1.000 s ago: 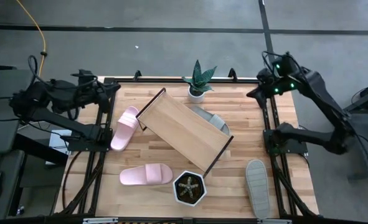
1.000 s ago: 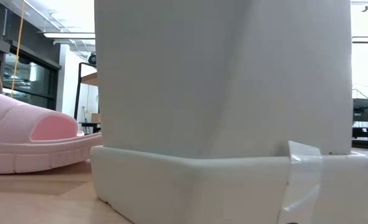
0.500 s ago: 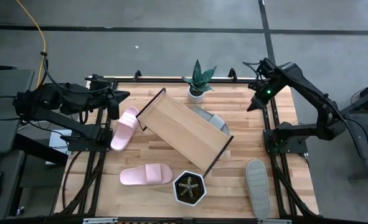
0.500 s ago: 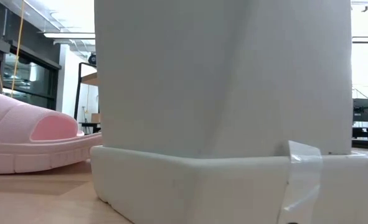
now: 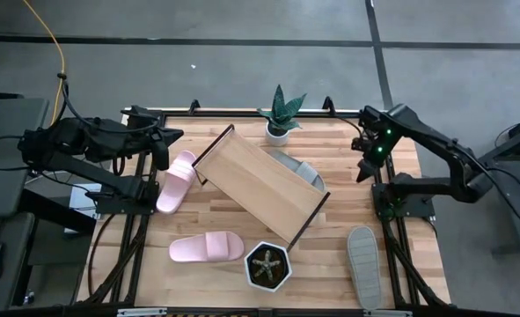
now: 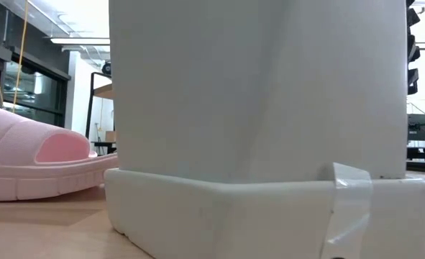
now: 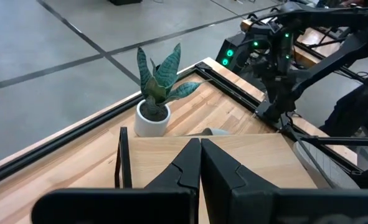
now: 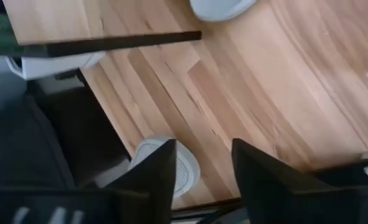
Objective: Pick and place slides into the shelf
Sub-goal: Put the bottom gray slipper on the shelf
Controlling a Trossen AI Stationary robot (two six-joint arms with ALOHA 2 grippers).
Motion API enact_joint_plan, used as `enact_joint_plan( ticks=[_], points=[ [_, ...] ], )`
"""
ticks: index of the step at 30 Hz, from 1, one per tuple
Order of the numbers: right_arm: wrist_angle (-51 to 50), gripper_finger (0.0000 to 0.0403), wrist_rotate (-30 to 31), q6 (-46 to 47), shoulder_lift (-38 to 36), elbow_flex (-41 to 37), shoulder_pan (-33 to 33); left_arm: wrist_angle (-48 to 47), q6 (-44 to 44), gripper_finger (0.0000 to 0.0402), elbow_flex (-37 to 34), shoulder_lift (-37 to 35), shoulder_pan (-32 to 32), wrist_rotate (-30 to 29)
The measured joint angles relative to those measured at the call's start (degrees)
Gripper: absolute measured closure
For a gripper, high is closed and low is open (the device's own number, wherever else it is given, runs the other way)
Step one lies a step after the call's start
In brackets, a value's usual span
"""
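High view: left arm folded at the table's (image 5: 242, 273) left edge, forearm reaching level toward the shelf (image 5: 261, 185), left gripper (image 5: 173, 136) at the far-left corner just beside the toe of a pink slide (image 5: 178, 180). Fingers (image 7: 196, 165) pressed together, clenched on nothing, pointing over the shelf board toward a potted plant (image 5: 280, 114). Right arm bent at the elbow over the right edge, wrist turned down, right gripper (image 5: 366, 169) hanging above bare tabletop near the far-right corner. Fingers (image 8: 155, 171) parted with a clear gap, released, nothing between them.

Shelf lying diagonally mid-table, no slide on it. Second pink slide (image 5: 207, 247) near the front, left of a hexagonal succulent pot (image 5: 267, 268). Grey slide (image 5: 298, 169) tucked against the shelf's far side; another grey slide (image 5: 363, 266) at the front right.
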Motion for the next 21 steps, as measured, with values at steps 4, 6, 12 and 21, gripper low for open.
enact_joint_plan(
  ticks=[4,6,12,21],
  points=[
    [0.07,0.0221,0.56,0.04,-1.53,0.37,3.73,0.00,0.01,0.0401,0.00,0.00,0.00,1.17],
    [0.16,0.0214,0.72,0.40,-2.33,0.37,5.44,0.00,0.00,0.0401,0.00,0.00,-0.02,1.94],
    [0.18,0.0210,0.72,0.44,-5.16,0.37,9.89,-0.42,-0.20,0.0401,0.00,0.00,0.00,4.11],
    [1.88,0.0210,-0.82,15.40,-8.22,0.18,18.20,-0.42,-0.43,0.0401,0.00,0.00,-0.01,7.02]
  ],
)
